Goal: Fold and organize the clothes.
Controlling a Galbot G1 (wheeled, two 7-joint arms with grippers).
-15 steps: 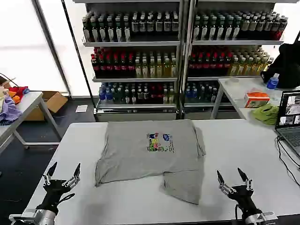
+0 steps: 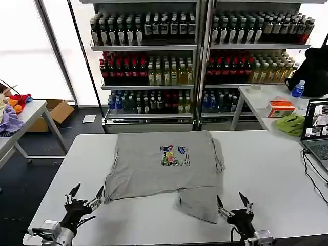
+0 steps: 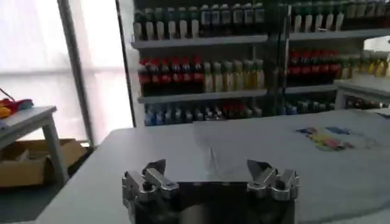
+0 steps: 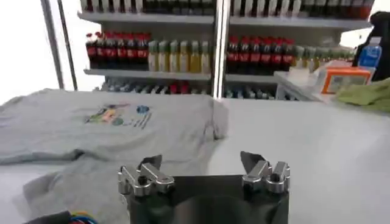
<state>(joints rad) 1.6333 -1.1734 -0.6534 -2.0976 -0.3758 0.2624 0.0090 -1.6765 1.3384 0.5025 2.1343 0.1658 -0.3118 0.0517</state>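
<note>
Both end effectors, left (image 2: 84,199) and right (image 2: 233,206), fingers apart, have moved inward toward the grey shirt (image 2: 164,166), which lies unmoved mid-desk (image 2: 266,169), partly folded.

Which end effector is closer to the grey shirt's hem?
The right end effector, open beside the drooping lower flap of the grey shirt; the left end effector, also open, sits off the shirt's corner.

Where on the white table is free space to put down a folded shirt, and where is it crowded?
Widest bare patch: the table between the grey shirt and the laptop. A narrower strip lies left of the shirt. The near edge is crowded: the open left gripper and right gripper flank the shirt's hem.
</note>
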